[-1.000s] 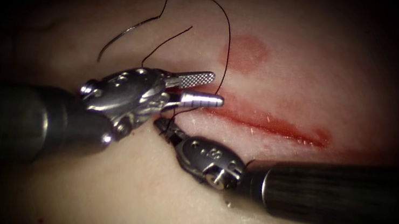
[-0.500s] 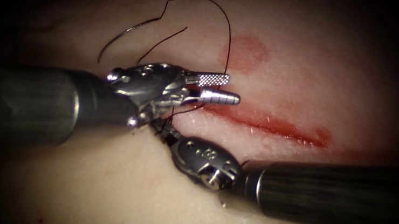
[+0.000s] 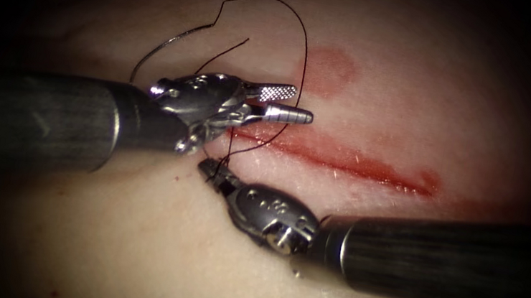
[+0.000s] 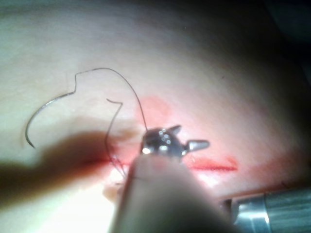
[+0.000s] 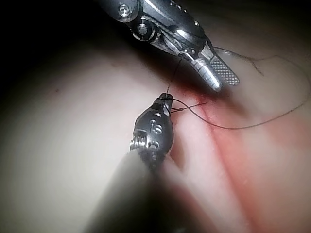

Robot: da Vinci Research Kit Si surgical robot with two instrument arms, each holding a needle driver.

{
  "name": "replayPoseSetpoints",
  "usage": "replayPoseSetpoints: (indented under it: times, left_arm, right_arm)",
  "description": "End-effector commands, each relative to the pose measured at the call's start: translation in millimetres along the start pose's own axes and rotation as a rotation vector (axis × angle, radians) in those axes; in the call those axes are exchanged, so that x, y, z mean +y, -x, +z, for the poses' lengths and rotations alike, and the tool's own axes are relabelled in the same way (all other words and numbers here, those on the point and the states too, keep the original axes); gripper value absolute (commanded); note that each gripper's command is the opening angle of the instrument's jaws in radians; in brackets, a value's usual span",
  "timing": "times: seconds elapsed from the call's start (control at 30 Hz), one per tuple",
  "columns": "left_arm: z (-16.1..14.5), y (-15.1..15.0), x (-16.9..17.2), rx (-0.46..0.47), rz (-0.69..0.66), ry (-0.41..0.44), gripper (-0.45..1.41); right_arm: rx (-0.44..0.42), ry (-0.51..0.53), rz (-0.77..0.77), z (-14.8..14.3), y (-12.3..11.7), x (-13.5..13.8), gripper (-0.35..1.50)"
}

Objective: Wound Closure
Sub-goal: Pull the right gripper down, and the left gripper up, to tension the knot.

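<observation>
Needle (image 3: pixel 166 45) lies free beyond open left end effector (image 3: pixel 295 105); right end effector (image 3: pixel 211 170) grips thread (image 3: pixel 305 54).

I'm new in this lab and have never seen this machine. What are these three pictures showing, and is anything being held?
A surgical practice robot is stitching a cut in pork belly, the tissue. One picture looks down from an endoscope; the other two come from cameras near each arm's wrist. The right arm's tool has its jaws shut on the thread near the cut's left end. The left arm's tool has its jaws open and holds nothing. The curved needle lies loose on the tissue, above and left of the cut, not in it.
</observation>
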Motion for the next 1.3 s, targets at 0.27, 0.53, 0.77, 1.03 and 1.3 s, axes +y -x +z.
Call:
replayPoseSetpoints:
  times: [0.27,0.53,0.77,1.03,1.3]
  left_arm:
    - [2.9,2.3,-2.4,-0.058,0.022,-0.032,0.52]
    - [2.9,2.3,-5.9,-0.05,0.027,-0.071,0.53]
    - [2.8,3.0,-7.0,-0.051,0.034,-0.097,0.53]
    - [4.4,4.4,-7.5,-0.079,0.047,-0.1,0.53]
    - [4.4,4.4,-9.5,-0.079,0.059,-0.1,0.53]
  right_arm:
    - [0.0,-0.004,0.0,0.4,0.7,-0.8,-0.35]
    - [0.0,-0.005,-0.001,0.1,0.8,-0.8,-0.35]
    - [0.0,-0.005,-0.001,0.1,0.7,-0.9,-0.35]
    - [0.0,-0.005,-0.002,0.0,0.7,-0.9,-0.35]
    - [0.0,-0.006,-0.002,0.0,0.8,-0.9,-0.35]
